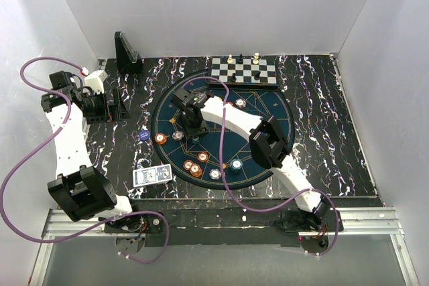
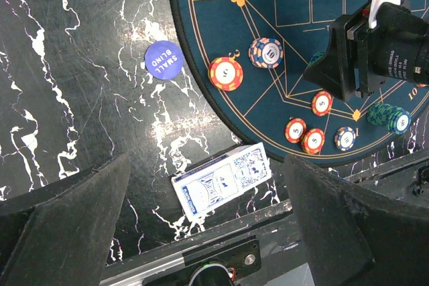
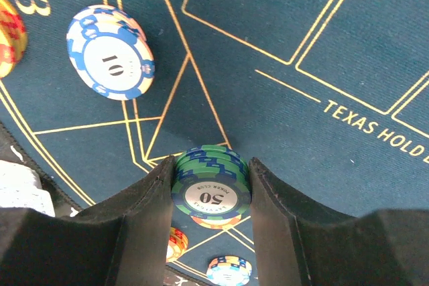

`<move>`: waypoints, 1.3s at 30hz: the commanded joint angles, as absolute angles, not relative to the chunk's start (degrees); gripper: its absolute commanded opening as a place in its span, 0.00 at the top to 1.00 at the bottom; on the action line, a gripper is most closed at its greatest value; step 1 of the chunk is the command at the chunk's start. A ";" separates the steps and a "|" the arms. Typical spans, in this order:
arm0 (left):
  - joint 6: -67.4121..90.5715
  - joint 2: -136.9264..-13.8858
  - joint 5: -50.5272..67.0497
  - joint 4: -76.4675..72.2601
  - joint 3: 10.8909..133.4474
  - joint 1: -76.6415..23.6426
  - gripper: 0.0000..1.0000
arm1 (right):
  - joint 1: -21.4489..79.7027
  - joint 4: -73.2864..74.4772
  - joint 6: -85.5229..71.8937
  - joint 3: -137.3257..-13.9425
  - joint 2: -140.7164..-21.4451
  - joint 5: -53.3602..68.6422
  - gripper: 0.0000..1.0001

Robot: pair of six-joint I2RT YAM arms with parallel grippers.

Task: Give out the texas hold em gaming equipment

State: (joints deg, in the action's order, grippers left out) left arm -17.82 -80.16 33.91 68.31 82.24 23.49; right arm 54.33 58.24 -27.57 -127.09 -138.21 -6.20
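Chips between the right gripper's pads, over the mat's middle

We see a short stack topped by a green 50 chip [image 3: 211,195] sitting dead centre between the right gripper [image 3: 211,199]'s fingers [image 3: 144,222], both pads touching its rim, so we judge the jaws clenched on it; whether it rests on the round mat [image 3: 268,25] or is just lifted we cannot tell. The stack is round and lies flat, face up, so it has no long axis and no heading to align. From this gripper, the blue-and-white 10 chip [image 3: 110,53] lies ahead and left, apart. The left gripper [image 2: 208,232] hangs spread and empty well off to the side, above the card deck [image 2: 221,179] and the small blind disc [image 2: 163,60], so the right arm is clearly the nearer.
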 commanded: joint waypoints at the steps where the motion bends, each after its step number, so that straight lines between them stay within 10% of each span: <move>1: -18.46 -79.45 34.81 68.03 84.02 23.73 0.00 | 54.14 56.16 -26.80 -130.87 -138.77 -2.47 0.68; 8: -18.90 -79.10 34.45 68.12 83.50 23.73 0.00 | 54.23 55.64 -27.25 -129.64 -139.83 -0.35 0.60; 16: -19.16 -78.40 33.93 68.55 83.14 23.73 0.00 | 54.32 53.27 -25.75 -128.41 -137.99 1.41 0.18; 39: -19.95 -79.01 37.00 70.93 84.82 23.73 0.00 | 54.32 55.38 -32.87 -87.83 -102.41 -13.37 0.10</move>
State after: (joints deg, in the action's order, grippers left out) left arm -18.68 -80.03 34.26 69.36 82.37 23.49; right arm 54.35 55.61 -29.15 -95.74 -105.06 -11.90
